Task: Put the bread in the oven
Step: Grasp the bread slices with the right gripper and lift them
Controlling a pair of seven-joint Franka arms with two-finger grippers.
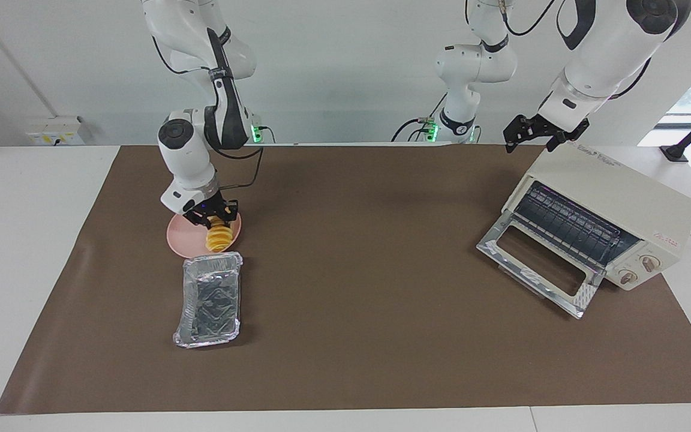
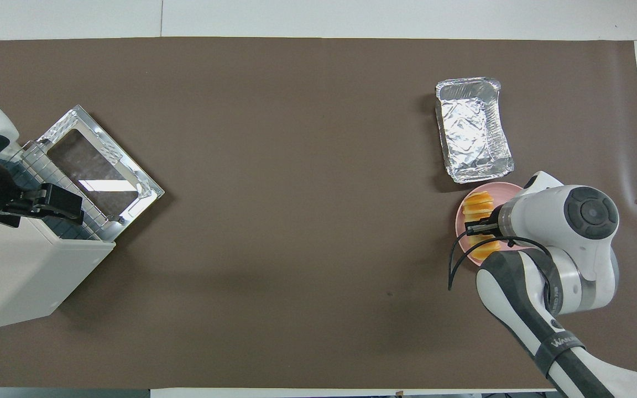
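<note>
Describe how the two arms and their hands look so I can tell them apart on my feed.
Both arms are glossy white with dark grey joint caps. The right hand and left hand are black, and a thin black cable loops beside the right hand.

I see the ridged golden loaf of bread [image 1: 219,237] on a round pink plate [image 1: 181,236] near the mat's right-arm end; a crinkled foil tray [image 1: 209,299] lies just farther out. The cream toaster oven [image 1: 612,207], door down, sits at the left-arm end.

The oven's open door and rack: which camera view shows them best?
The facing view: the oven is seen from the front there, with the door dropped open, the rack and both knobs in sight. The overhead view shows only its top and the door's glass, with the left gripper covering part of the rack.
</note>
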